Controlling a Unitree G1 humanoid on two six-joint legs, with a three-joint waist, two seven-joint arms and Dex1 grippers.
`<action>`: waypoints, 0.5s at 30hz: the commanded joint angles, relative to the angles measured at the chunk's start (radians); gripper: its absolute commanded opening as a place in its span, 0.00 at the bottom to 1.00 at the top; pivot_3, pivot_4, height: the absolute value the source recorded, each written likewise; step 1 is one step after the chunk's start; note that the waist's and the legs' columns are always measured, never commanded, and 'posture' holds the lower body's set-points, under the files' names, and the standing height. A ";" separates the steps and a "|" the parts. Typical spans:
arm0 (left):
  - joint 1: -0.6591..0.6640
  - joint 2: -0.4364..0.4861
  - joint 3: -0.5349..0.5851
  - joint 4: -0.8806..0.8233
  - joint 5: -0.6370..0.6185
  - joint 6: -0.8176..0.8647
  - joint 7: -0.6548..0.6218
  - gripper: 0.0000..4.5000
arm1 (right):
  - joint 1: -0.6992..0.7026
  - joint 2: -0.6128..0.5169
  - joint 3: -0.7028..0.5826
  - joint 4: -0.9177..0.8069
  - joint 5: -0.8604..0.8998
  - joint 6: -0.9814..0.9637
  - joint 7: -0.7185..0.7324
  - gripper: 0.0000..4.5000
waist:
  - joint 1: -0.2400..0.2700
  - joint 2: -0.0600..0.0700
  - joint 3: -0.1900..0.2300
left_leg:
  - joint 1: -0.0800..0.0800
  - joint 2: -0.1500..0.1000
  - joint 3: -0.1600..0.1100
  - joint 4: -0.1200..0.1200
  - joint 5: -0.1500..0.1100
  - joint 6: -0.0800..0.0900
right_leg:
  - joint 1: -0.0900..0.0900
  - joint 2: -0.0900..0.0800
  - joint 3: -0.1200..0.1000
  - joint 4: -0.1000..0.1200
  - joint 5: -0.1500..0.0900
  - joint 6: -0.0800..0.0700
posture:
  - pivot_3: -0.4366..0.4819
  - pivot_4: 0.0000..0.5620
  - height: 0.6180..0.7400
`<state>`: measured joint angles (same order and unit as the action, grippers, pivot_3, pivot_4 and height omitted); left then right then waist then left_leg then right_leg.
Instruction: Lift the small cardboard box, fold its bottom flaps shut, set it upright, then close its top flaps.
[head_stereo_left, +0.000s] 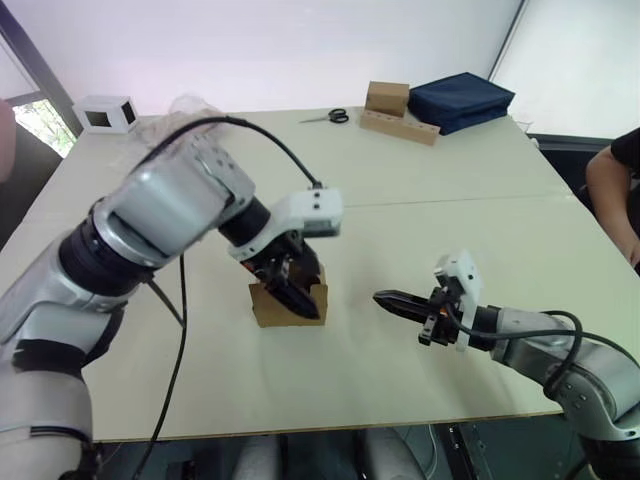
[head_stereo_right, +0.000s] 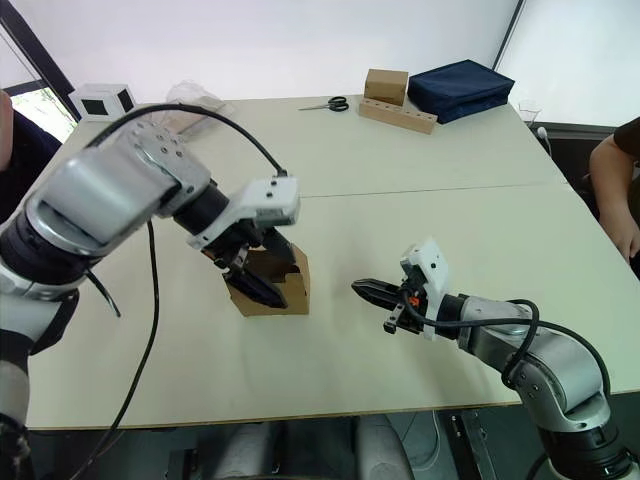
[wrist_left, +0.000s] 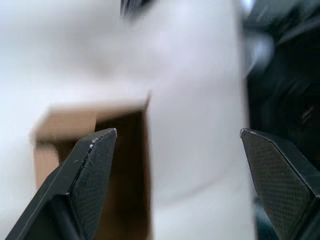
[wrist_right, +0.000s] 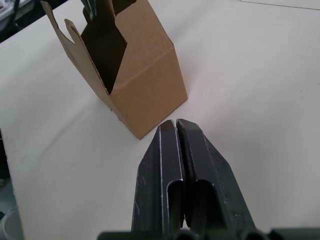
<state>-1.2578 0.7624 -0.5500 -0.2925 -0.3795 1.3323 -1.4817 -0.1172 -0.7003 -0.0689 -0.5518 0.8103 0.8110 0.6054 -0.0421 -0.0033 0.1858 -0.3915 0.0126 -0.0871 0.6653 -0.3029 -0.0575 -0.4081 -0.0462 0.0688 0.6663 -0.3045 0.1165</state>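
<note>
The small cardboard box (head_stereo_left: 268, 304) stands on the table near its middle, its top open and its flaps up; the right wrist view shows it (wrist_right: 150, 80) tilted slightly, with a dark inside. My left gripper (head_stereo_left: 296, 288) hangs over the box's open top, its black fingers (wrist_left: 95, 155) spread wide apart and open, one reaching down towards the box. To the right of the box, a short gap away, my right gripper (head_stereo_left: 392, 299) lies low over the table. It is shut on nothing, its tips (wrist_right: 175, 126) pointing at the box's near corner.
At the table's far side lie a brown box (head_stereo_left: 387, 97) on a long wooden strip, scissors (head_stereo_left: 326, 117) and a navy bag (head_stereo_left: 460, 99). A white box with a black window (head_stereo_left: 104, 113) and clear plastic (head_stereo_left: 186, 108) sit far left. A person's arm (head_stereo_left: 612, 190) is at the right edge.
</note>
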 joint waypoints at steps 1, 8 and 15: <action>0.027 -0.047 0.179 0.056 -0.065 0.063 0.102 0.90 | -0.043 -0.001 -0.041 0.005 0.033 -0.001 0.025 0.00 | 0.000 0.000 0.000 | 0.000 0.000 0.000 0.000 0.000 0.000 | 0.000 0.000 0.000 0.000 0.000 0.000 | 0.48 0.27 1.00; 0.147 -0.312 0.779 0.122 -0.164 0.042 0.456 0.90 | -0.135 0.033 -0.086 0.079 0.117 0.026 0.045 0.00 | 0.000 0.000 0.000 | 0.000 0.000 0.000 0.001 0.001 -0.001 | 0.000 0.000 0.000 0.000 0.000 0.000 | 0.48 0.27 1.00; 0.377 -0.355 1.002 0.060 -0.198 -0.191 0.652 0.90 | -0.217 0.058 -0.068 0.160 0.086 -0.006 0.060 0.00 | -0.002 0.001 0.000 | 0.000 0.000 0.000 0.001 0.003 -0.005 | -0.001 -0.001 0.000 0.001 0.000 0.000 | 0.48 0.27 1.00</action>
<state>-0.8973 0.3847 0.4118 -0.1840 -0.5445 1.1910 -0.8362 -0.3128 -0.6519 -0.1241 -0.3886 0.9034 0.8309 0.6607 -0.0441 -0.0027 0.1853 -0.3911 0.0130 -0.0867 0.6663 -0.2998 -0.0630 -0.4087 -0.0472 0.0690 0.6674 -0.3043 0.1165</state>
